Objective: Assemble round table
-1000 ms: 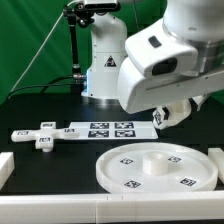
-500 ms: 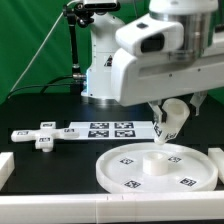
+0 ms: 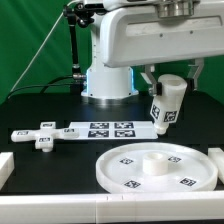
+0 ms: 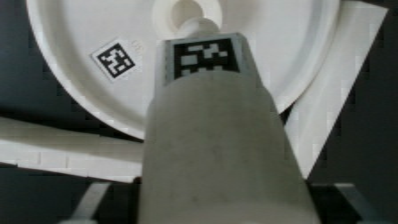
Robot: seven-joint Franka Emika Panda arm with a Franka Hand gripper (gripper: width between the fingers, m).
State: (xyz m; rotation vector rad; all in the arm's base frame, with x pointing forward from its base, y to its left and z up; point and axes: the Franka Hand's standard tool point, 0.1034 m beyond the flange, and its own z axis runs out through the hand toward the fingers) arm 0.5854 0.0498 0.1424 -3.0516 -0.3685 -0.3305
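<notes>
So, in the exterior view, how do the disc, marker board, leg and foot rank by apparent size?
1. Disc
2. Marker board
3. Leg and foot: they look about alike, so not ranked.

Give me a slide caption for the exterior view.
Tool holds the cylinder leg above the round disc; cross-bar foot lies beside the marker board.

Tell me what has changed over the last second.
The gripper, still shut on the short thick white cylinder leg, turned it from tilted to less tilted, near the far rim of the large white rimmed round disc. The arm's wrist swung upward. The disc, the small white cross-bar foot and the marker board stayed put.
</notes>
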